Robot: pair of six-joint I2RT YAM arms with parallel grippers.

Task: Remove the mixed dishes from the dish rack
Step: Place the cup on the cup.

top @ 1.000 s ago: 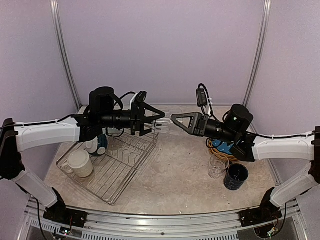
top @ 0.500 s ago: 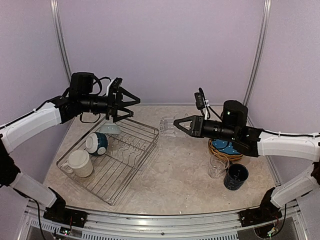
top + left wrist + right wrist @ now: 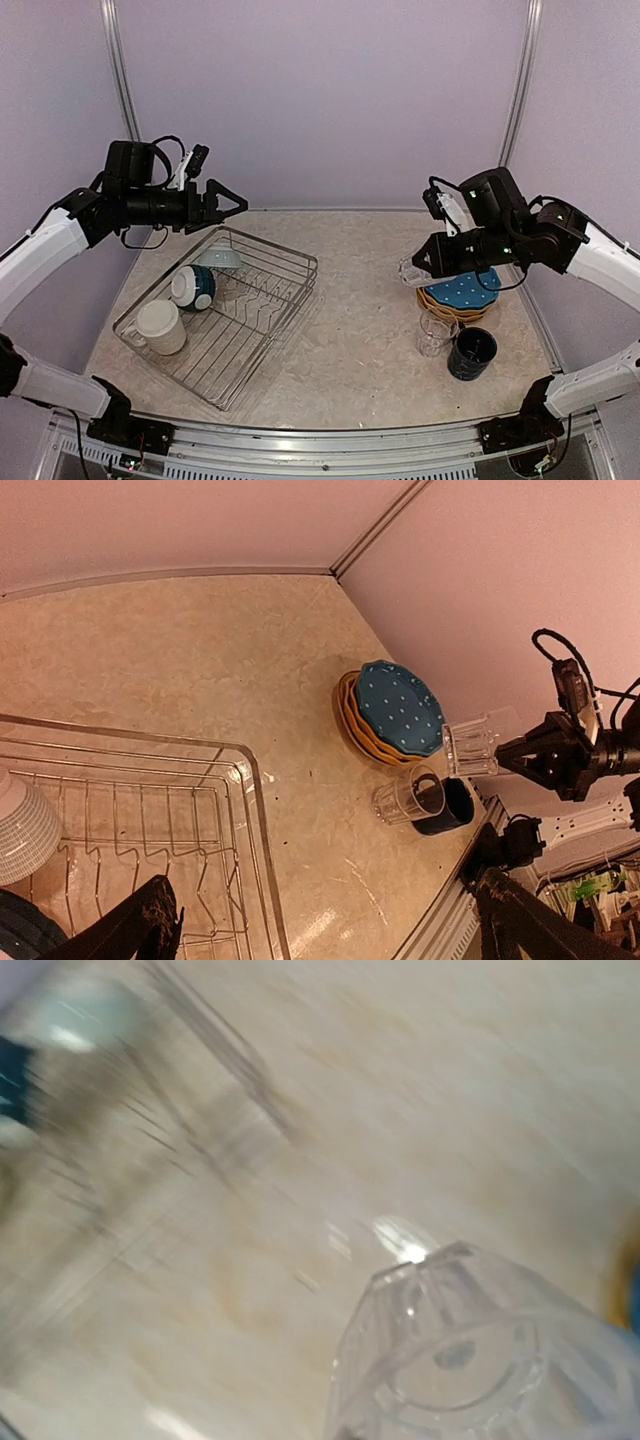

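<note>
The silver wire dish rack [image 3: 252,342] stands at the left. In it are a cream mug [image 3: 160,327], a teal and white bowl [image 3: 192,287] and a small pale bowl [image 3: 218,257]. My left gripper [image 3: 232,208] is open and empty, high above the rack's far edge; its dark fingers [image 3: 150,925] frame the left wrist view, with the rack's rim [image 3: 248,780] below. My right gripper [image 3: 425,262] is shut on a clear glass [image 3: 410,271], held in the air just left of the plate stack [image 3: 465,292]. The held glass is at the lower right of the blurred right wrist view [image 3: 480,1360].
The blue dotted plate on yellow plates [image 3: 400,708] lies at the right. In front of it stand a second clear glass [image 3: 435,333] and the navy mug [image 3: 472,353]. Bare tabletop lies between the rack and these dishes. Walls enclose the back and sides.
The glass passed from my left gripper to my right. The left arm drew back to the left and rose, open. The right arm carried the glass right, toward the plate stack.
</note>
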